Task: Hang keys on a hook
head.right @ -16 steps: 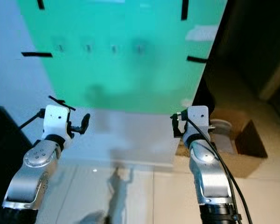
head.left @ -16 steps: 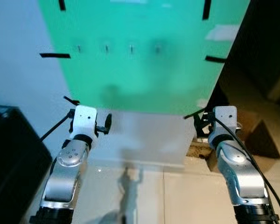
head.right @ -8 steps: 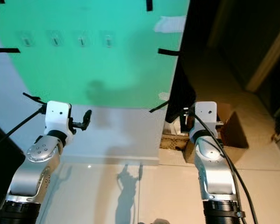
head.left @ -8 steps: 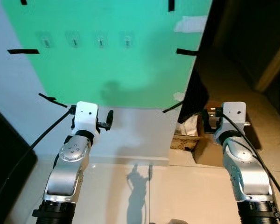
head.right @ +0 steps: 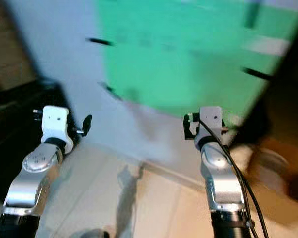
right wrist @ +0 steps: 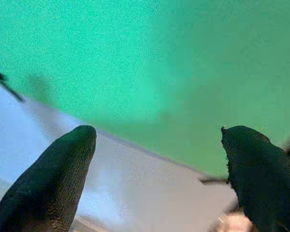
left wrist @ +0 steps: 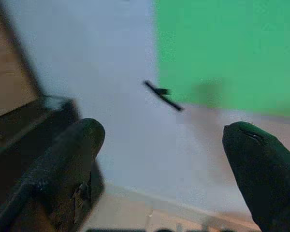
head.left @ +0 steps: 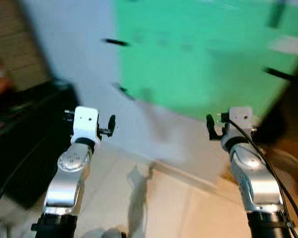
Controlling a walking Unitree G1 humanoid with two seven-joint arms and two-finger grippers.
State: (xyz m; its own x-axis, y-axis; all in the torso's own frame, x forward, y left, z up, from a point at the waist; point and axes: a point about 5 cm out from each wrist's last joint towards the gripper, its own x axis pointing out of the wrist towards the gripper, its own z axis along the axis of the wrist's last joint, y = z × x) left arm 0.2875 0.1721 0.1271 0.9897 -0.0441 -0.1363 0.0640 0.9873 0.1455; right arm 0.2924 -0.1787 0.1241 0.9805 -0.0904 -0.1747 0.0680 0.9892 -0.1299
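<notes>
A green sheet (head.left: 203,59) is taped to a white wall (head.left: 74,49) ahead of me; the picture is blurred by motion. The row of small hooks is only a faint smear near the sheet's top (head.left: 161,42). Both arms are raised toward the wall. My left gripper (left wrist: 159,140) is open with nothing between its fingers (left wrist: 72,150), and it faces the white wall by the sheet's lower left corner. My right gripper (right wrist: 157,140) is also open and empty, facing the sheet's lower edge. In the left eye view the left gripper (head.left: 111,125) and right gripper (head.left: 211,127) stand short of the wall.
A low black piece of furniture (head.left: 25,139) stands against the wall at my left. Pale floor tiles (head.left: 154,198) lie between me and the wall. Black tape strips (head.left: 114,42) hold the sheet. A dark opening (head.left: 293,114) lies at the right.
The whole picture has swung and blurred as the camera turned left: the green sheet now sits to the right, and the black furniture has come in at the left. Both arms keep their pose.
</notes>
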